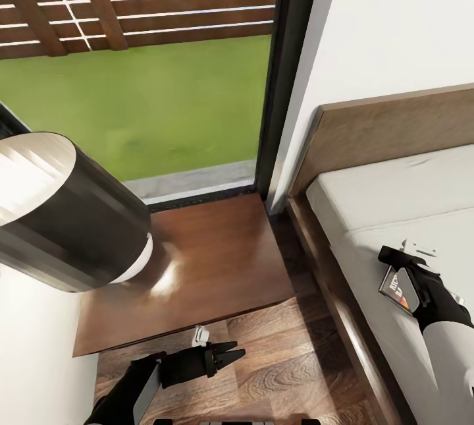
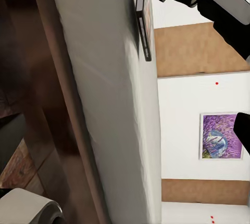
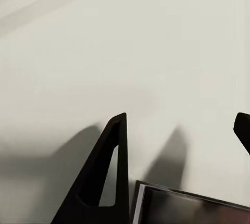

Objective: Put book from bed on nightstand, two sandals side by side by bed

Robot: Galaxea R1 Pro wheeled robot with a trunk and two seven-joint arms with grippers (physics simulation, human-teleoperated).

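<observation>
The book (image 1: 399,290), with an orange and white cover, lies on the pale mattress of the bed (image 1: 395,201) near its left edge. My right gripper (image 1: 394,272) is down over it, open, with one finger on each side of the book's end. In the right wrist view its fingers (image 3: 107,177) stand wide apart and the book's corner (image 3: 192,206) shows between them. The left wrist view shows the book (image 2: 145,26) edge-on, flat on the mattress. The dark brown nightstand (image 1: 197,267) stands left of the bed. My left gripper (image 1: 232,352) hangs low before it, holding nothing. The sandals are out of view.
A grey cylindrical lamp (image 1: 66,214) leans over the nightstand's left part. A tall black-framed window (image 1: 283,82) with grass and a slatted fence rises behind the nightstand. The wooden headboard (image 1: 395,128) closes the bed's far end. Wood-plank floor (image 1: 283,359) runs between nightstand and bed frame.
</observation>
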